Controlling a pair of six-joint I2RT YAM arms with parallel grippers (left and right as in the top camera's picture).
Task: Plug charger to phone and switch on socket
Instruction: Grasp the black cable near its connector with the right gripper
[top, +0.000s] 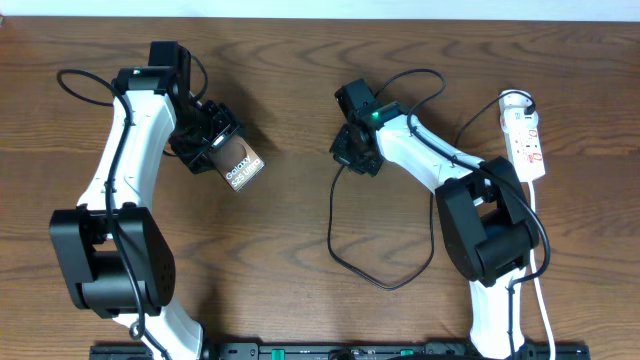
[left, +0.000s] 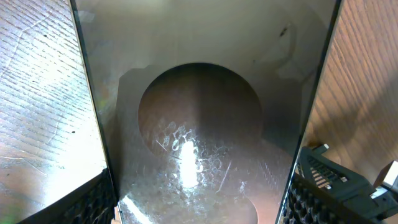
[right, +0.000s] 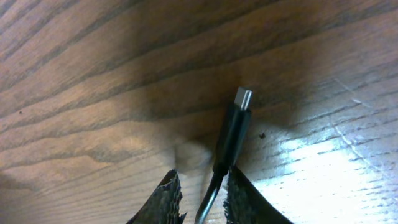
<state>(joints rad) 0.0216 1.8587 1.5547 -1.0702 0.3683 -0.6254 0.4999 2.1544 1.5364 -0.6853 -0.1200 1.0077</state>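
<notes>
Left tool (top: 213, 148) is closed across the width of the phone (top: 242, 166), which sticks out from it toward the middle of the surface (top: 300, 80) with its brownish screen and white "Galaxy" lettering facing up. In the left wrist view the glossy screen fills the space between the two black fingers (left: 93, 205), its silvery edges running right up against them. The right tool (right: 200, 202) is low over the wood near the centre, well apart from the phone. Its two dark fingertips sit narrowly on either side of the charger (right: 233, 134), with a sliver of wood showing on the left side; I cannot tell whether they actually pinch it. The charger's black boot points away from the tool, and its small metal plug tip (right: 243, 98) lies on or just above the surface. From overhead, the thin black cable drops from that tool and loops across the wood and back up under the right arm. The socket (top: 527, 140) lies at the right edge, beside the right arm, with red switch marks on its white body and its thick white cord (top: 540, 270) trailing toward the near edge.
</notes>
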